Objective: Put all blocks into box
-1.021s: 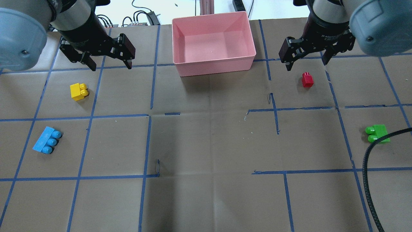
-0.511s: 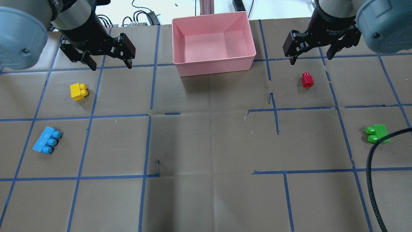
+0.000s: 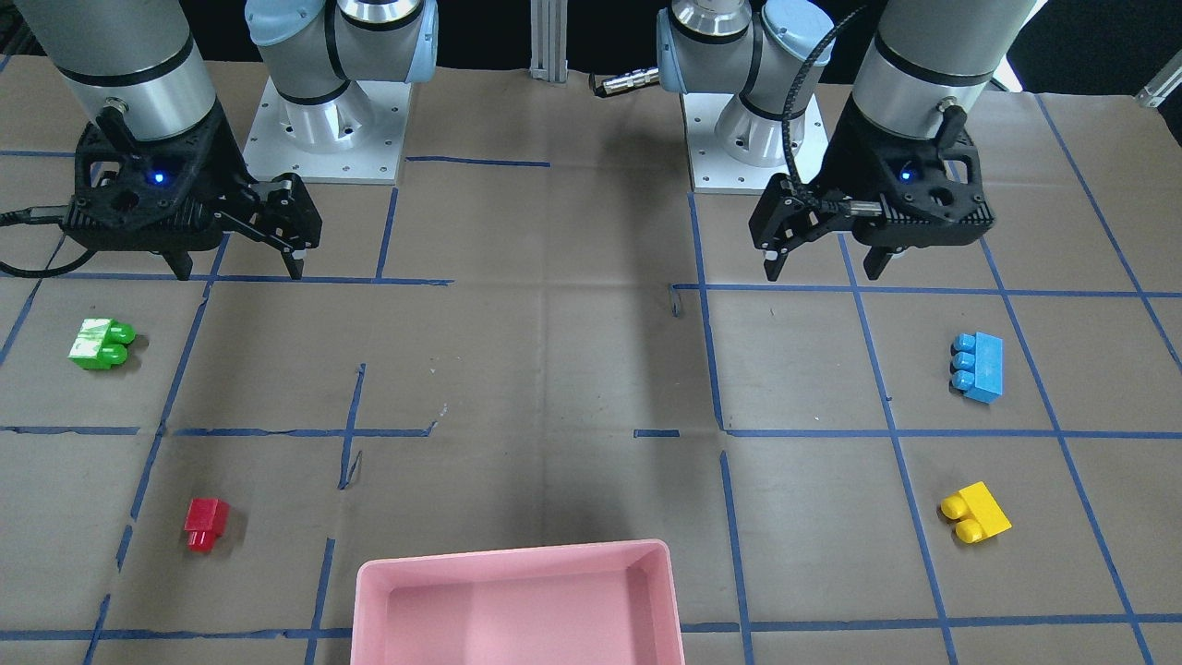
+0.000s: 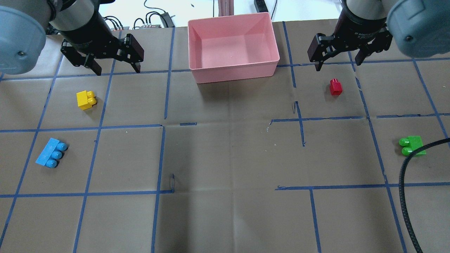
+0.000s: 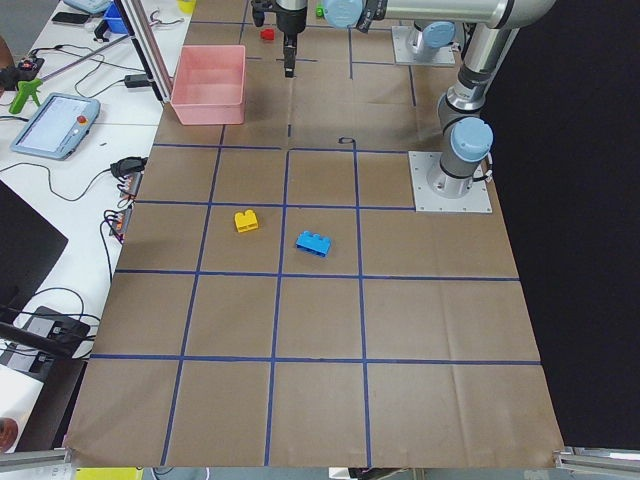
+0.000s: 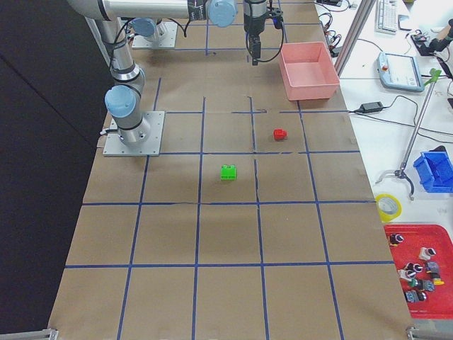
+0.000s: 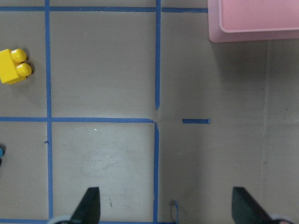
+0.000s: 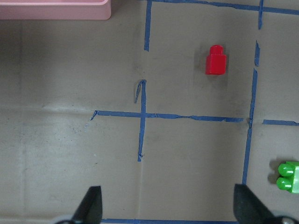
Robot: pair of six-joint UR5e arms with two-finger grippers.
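Observation:
Four blocks lie apart on the brown table. The yellow block [image 4: 86, 99] and blue block [image 4: 51, 153] are on the left; the red block [image 4: 335, 86] and green block [image 4: 412, 146] are on the right. The pink box [image 4: 233, 72] stands at the far middle, with nothing in it. My left gripper [image 4: 117, 70] is open and holds nothing, hovering nearer to me than and to the right of the yellow block, which shows in the left wrist view [image 7: 15, 66]. My right gripper [image 4: 338, 66] is open and holds nothing, hovering nearer to me than and to the left of the red block, which shows in the right wrist view [image 8: 216, 60].
A black cable [image 4: 404, 196] hangs over the table's front right, crossing the green block's edge. Blue tape lines grid the table. The two arm bases [image 3: 328, 139] stand at the robot side. Wires lie past the far edge near the box.
Both grippers have hardly moved. Both stayed open. No block has moved.

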